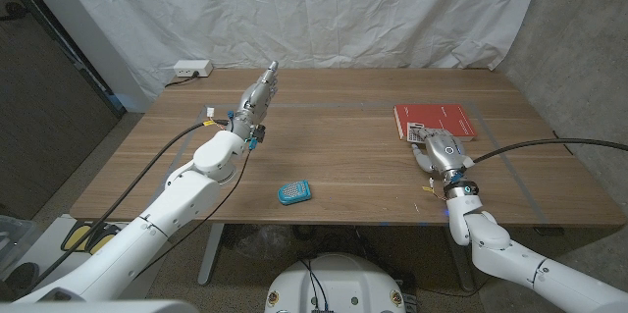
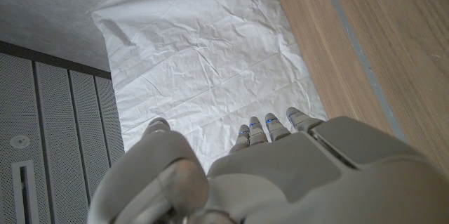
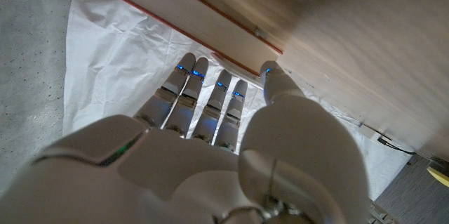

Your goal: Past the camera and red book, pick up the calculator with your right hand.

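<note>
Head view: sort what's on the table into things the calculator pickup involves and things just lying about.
Job things:
- blue calculator, near the table's front edge
- red book, on the right side
- right hand, beside the book, holding nothing

Lying about:
- white power strip, at the far left corner
- left hand, raised over the table, holding nothing

I am looking down over a wooden table [image 1: 334, 171] standing in a bare workroom, lit evenly from above. A creased white sheet [image 1: 324, 9] is hanging across the back wall behind it, reaching the table's far edge. A rough grey concrete wall [image 1: 589, 28] is showing to the right, and a dark ribbed panel [image 1: 39, 107] is standing to the left. A white power strip [image 1: 192, 69] is lying at the table's far left corner.
</note>
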You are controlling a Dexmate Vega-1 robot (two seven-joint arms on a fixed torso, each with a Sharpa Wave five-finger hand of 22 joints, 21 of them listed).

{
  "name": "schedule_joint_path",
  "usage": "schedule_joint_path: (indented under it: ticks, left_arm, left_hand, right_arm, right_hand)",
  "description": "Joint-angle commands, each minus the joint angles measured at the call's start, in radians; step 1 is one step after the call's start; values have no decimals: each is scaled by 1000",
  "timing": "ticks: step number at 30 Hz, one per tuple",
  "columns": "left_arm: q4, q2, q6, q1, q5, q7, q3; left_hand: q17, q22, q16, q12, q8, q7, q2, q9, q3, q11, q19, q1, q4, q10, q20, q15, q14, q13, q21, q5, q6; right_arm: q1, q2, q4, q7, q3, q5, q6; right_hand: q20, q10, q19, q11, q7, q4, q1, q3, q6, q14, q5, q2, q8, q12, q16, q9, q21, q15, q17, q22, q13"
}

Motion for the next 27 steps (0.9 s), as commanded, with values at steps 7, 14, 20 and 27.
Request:
schedule_joint_path:
  ticks: [7, 14, 20, 27]
  left_arm:
    - [5, -1, 17, -17, 2, -3, 10]
    - [13, -4, 17, -25, -1, -8, 12]
    - [30, -11, 9, -31, -5, -15, 15]
    - [39, -16, 3, -38, -4, -18, 17]
  left_hand:
    - [4, 5, 0, 6, 3, -7, 9, 5, -8, 1, -10, 2, 0, -5, -28, 0, -9, 4, 5, -1, -6]
    - [4, 5, 1, 6, 3, -7, 9, 5, -9, -1, -10, 2, 0, -5, -27, 1, -9, 4, 5, -1, -6]
    - [4, 5, 1, 6, 3, -7, 10, 5, -10, 0, -11, 3, 0, -5, -26, 1, -10, 4, 5, -1, -7]
    - [4, 5, 1, 6, 3, -7, 10, 5, -12, 0, -11, 3, 0, -5, -26, 1, -9, 4, 5, -1, -7]
  right_arm:
    - [24, 14, 35, -33, -4, 18, 26]
    - [26, 15, 40, -50, 0, 26, 38]
    - [29, 15, 43, -54, 0, 31, 46]
    - [38, 19, 63, -74, 3, 40, 69]
  right_hand:
    - [-51, 33, 8, -3, -2, 4, 15, -6, 22, 26, 5, 8, 20, 21, 7, 7, 9, -102, 12, 5, 13]
    - [-61, 176, 45, -39, -17, 1, 45, -28, 111, 118, 0, 36, 78, 124, 67, 22, 34, -134, 70, 12, 70]
    - [-68, 246, 76, -58, -25, -2, 70, -52, 188, 166, -11, 55, 127, 198, 113, 37, 56, -155, 121, 20, 127]
    - [-74, 262, 87, -66, -32, 5, 84, -57, 221, 188, -20, 90, 155, 237, 132, 49, 70, -161, 150, 27, 169]
